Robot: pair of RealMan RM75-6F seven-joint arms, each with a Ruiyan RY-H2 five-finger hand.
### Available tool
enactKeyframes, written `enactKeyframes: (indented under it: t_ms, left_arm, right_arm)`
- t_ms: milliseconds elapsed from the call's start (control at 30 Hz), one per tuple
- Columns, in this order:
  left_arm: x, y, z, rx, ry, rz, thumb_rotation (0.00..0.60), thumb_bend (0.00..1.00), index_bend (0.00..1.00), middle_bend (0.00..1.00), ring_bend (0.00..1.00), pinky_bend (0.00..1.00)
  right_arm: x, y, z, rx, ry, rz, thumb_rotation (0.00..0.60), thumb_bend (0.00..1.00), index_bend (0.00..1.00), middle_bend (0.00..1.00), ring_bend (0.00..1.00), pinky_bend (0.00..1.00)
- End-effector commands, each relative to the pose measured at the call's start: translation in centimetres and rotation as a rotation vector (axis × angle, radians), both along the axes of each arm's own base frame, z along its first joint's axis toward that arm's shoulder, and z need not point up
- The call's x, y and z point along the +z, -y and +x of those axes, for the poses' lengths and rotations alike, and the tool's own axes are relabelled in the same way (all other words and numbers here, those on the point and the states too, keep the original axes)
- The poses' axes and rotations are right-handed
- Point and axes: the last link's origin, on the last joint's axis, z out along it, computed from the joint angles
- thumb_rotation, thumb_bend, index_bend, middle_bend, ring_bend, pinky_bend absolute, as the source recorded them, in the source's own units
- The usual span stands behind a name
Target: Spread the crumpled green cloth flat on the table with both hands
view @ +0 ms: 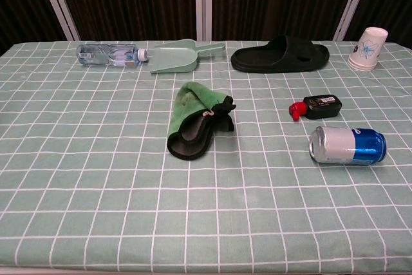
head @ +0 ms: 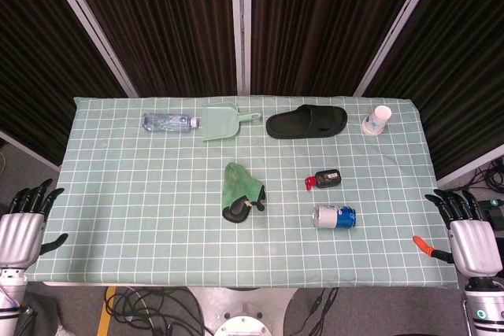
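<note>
The crumpled green cloth (head: 239, 191) (view: 194, 123) lies bunched near the middle of the table, folded over on itself with a dark underside and black edging showing at its near end. My left hand (head: 25, 226) hangs off the table's left near corner, fingers apart, holding nothing. At the right near corner my right hand (head: 466, 232) is likewise spread and holds nothing. Both hands are far from the cloth. Neither hand shows in the chest view.
A water bottle (head: 168, 122), a green scoop (head: 224, 121), a black slipper (head: 307, 121) and a paper cup (head: 378, 120) line the far edge. A small black bottle with a red cap (head: 324, 179) and a lying can (head: 335, 216) sit right of the cloth. An orange tip covers the thumb of my right hand.
</note>
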Motion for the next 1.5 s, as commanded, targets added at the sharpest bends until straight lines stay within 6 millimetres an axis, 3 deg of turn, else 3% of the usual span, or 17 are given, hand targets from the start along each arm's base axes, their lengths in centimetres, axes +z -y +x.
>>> enactKeyframes:
  t_ms: [33,433,633,767,1067,1267,1500]
  left_arm:
    - [-0.1,0.0,0.0,0.004,0.0,-0.006,0.6,0.11,0.24,0.19,0.18,0.16]
    - [0.1,0.2,0.1,0.006,-0.006,-0.007,0.6,0.11,0.24,0.19,0.18,0.16]
    - [-0.1,0.2,0.1,0.007,-0.002,-0.012,0.6,0.11,0.24,0.19,0.18,0.16]
    - [-0.1,0.2,0.2,-0.001,0.004,-0.01,0.6,0.11,0.24,0.19,0.18,0.16]
    - [0.1,0.6,0.2,-0.015,0.01,-0.007,0.6,0.11,0.24,0.19,0.18,0.16]
    - [0.4,1.2,-0.1,-0.009,0.008,-0.01,0.6,0.11,0.24,0.19,0.18,0.16]
    - [0.6,1.4,-0.4,0.001,0.021,-0.003,0.6,0.11,0.24,0.19,0.18,0.16]
  right_arm:
    - [0.0,0.0,0.1,0.004,-0.001,0.002,0.514,0.06,0.21,0.16,0.13,0.08]
    - [-0.3,0.1,0.6,0.04,0.012,0.027,0.518,0.06,0.23,0.16,0.14,0.08]
    - [-1.6,1.3,1.9,0.102,0.042,0.093,0.515,0.12,0.34,0.16,0.14,0.08]
    - [-3.9,3.9,4.3,0.189,0.085,0.181,0.538,0.14,0.41,0.16,0.13,0.08]
    - [-11.1,10.4,11.4,0.378,0.125,0.374,0.544,0.14,0.42,0.16,0.12,0.08]
    - [-15.7,13.1,15.6,0.454,0.086,0.48,0.54,0.14,0.42,0.16,0.12,0.08]
    - [-20.4,15.8,19.0,0.514,0.014,0.512,0.54,0.14,0.42,0.16,0.11,0.08]
